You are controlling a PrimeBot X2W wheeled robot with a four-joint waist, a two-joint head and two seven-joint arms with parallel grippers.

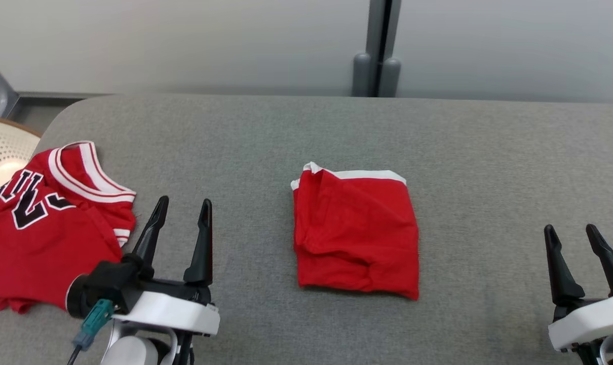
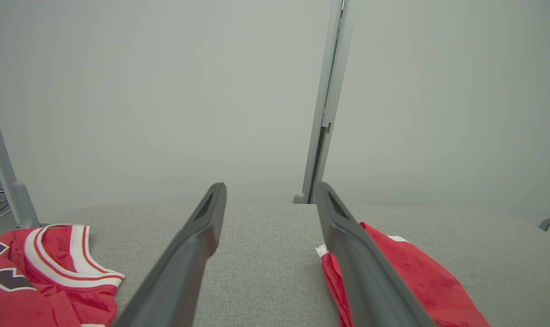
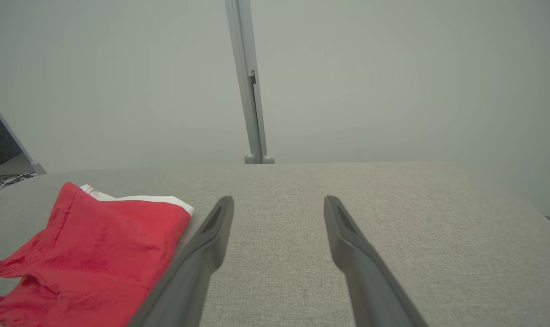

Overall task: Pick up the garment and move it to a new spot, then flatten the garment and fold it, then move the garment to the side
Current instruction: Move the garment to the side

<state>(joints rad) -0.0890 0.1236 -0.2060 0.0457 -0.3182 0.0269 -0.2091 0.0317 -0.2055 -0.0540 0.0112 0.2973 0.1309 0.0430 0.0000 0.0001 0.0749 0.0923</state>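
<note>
Garment [image 1: 355, 233], red with a white band along its far edge, lies folded into a rough square on the grey worktop [image 1: 286, 132], between the two sets of jaws and touched by neither. Left gripper [image 1: 184, 203]: jaws apart, bare worktop showing between them, fingers pointing at the worktop's far edge. The garment sits to the right of these jaws, level with their tips and a little beyond, with a strip of grey cloth separating them. In the left wrist view the right finger [image 2: 347, 245] crosses in front of the garment's far-left part. Right gripper [image 1: 570, 229]: jaws likewise apart, gripping nothing. The garment is well off to their left. The right wrist view puts it [image 3: 93, 245] left of the left finger, its white band on the far side, its near part rumpled into a fold. Jersey [image 1: 48, 223], red, with a striped white-and-red collar and dark white-edged lettering, lies crumpled to the left of the left jaws, its armhole trim close beside the left finger. Straight ahead of both sets of jaws, past the worktop's far edge, a grey post [image 1: 377, 50] stands against a pale wall. Cream perforated object [image 1: 2, 147] lies far left, beyond the jersey; what it is cannot be told.
</note>
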